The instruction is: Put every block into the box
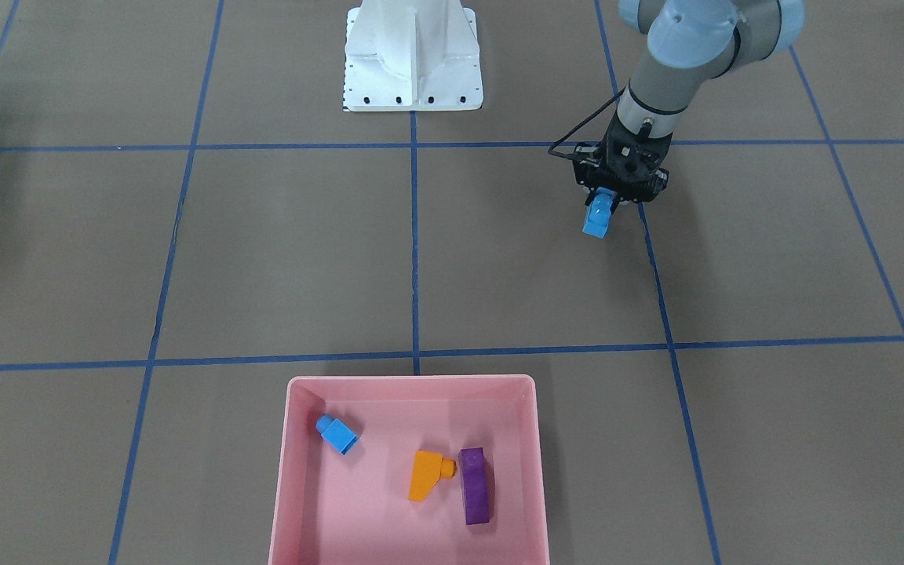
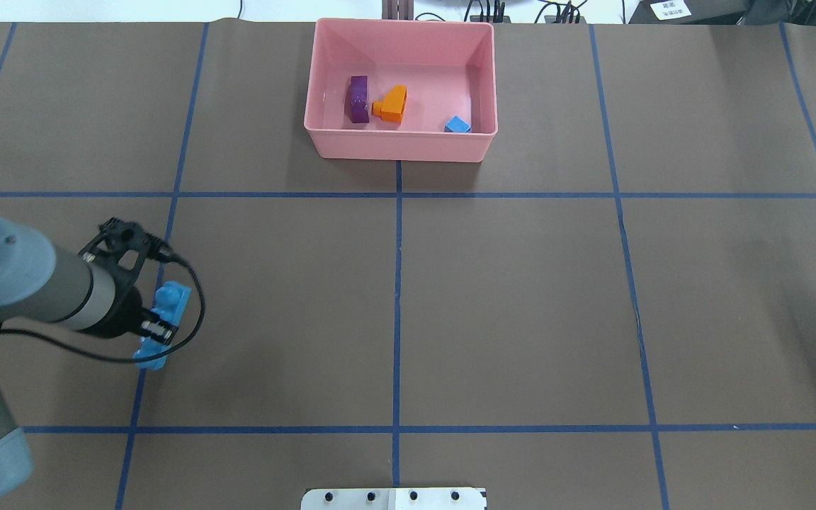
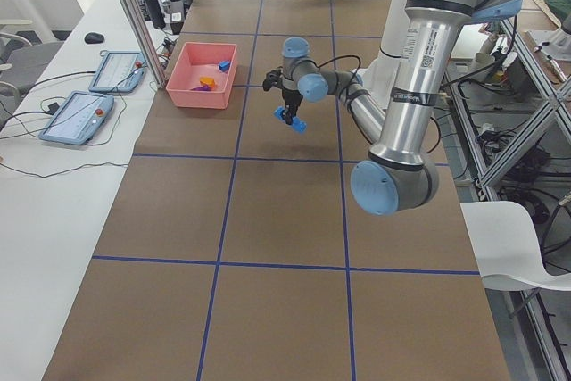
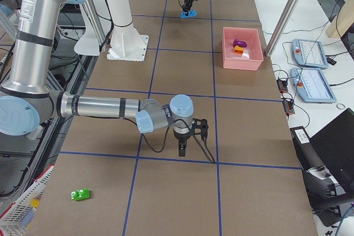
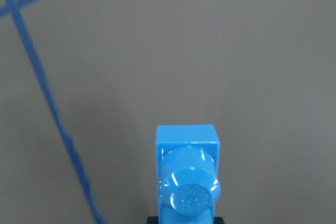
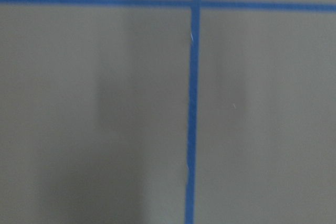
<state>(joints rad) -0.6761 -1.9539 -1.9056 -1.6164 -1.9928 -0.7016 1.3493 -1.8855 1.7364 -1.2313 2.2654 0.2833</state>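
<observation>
My left gripper (image 1: pixel 600 205) is shut on the long blue four-stud block (image 1: pixel 598 217), far from the box on my left side; it also shows in the overhead view (image 2: pixel 161 320) and the left wrist view (image 5: pixel 187 171). The pale-pink box (image 1: pixel 293 471) holds the small blue cube (image 1: pixel 337 434), the orange sloped block (image 1: pixel 425 475) and the purple long block (image 1: pixel 475 485). The green cube (image 4: pixel 81 194) lies on the table at my far right end. My right gripper (image 4: pixel 182 148) hangs low over the table there; I cannot tell if it is open or shut.
The white robot base (image 1: pixel 413 59) stands at the table's middle on my side. Blue tape lines grid the brown table. Tablets (image 3: pixel 76 118) lie beyond the box's side of the table. A white basket (image 4: pixel 22 208) sits off the right end.
</observation>
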